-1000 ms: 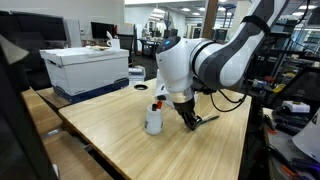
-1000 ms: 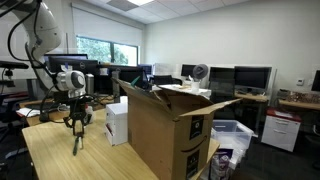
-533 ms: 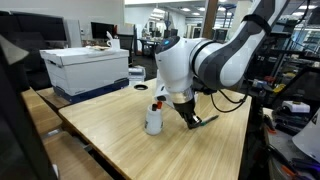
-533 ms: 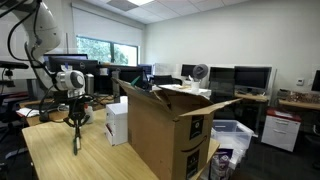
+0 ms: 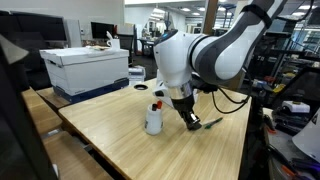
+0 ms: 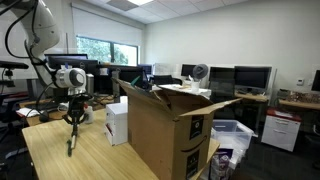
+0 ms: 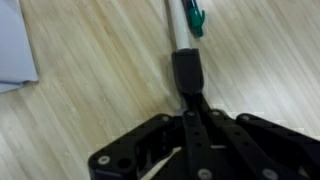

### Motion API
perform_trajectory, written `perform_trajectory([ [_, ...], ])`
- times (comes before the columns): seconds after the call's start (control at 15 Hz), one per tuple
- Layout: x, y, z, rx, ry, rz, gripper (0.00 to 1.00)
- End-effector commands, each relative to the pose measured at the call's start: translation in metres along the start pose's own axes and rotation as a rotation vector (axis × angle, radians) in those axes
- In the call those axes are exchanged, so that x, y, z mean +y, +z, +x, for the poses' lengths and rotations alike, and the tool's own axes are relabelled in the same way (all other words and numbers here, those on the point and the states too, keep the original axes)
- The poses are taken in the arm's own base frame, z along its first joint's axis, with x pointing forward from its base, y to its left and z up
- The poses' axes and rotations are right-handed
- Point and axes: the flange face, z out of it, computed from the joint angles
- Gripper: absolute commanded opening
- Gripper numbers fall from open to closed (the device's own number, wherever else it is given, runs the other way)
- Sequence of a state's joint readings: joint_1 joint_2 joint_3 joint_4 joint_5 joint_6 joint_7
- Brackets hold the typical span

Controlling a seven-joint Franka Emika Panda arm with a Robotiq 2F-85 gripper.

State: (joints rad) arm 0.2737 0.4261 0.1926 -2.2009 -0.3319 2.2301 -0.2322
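Clamping the pen (image 7: pixel 181 38) in closed jaws, we see its long axis pointing straight away, a green cap (image 7: pixel 195 17) beside it.

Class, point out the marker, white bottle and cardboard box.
marker (image 7: pixel 178 35), wrist view, its pale barrel.
white bottle (image 5: pixel 153 124), in an exterior view, its body.
cardboard box (image 6: pixel 158 140), in an exterior view, its front wall.

Exterior view: I've got the gripper (image 5: pixel 189 119) over the table (image 5: pixel 110 140), with the marker (image 5: pixel 206 123) clamped in it and sticking out toward 3 o'clock. The bottle (image 5: pixel 154 118) stands on the table just beside the gripper, at its 9 o'clock. The storage box (image 5: pixel 85 68) sits on the far table end, at 10 o'clock. Wrist view: the marker runs to 12 o'clock from the fingertips, and a white box stands at 10 o'clock.
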Motion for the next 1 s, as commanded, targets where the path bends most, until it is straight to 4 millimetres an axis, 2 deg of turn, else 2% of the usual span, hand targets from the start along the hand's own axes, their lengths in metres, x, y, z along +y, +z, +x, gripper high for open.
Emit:
perform_trajectory([
  [0.0,-0.006,-0.041,-0.012,0.068,0.062,0.022,0.05],
  [0.2,-0.008,-0.075,-0.017,0.136,0.093,0.006,0.05],
  [0.73,-0.007,-0.148,-0.037,0.299,0.157,-0.013,0.05],
  [0.93,-0.009,-0.17,-0.044,0.368,0.181,-0.005,0.05],
])
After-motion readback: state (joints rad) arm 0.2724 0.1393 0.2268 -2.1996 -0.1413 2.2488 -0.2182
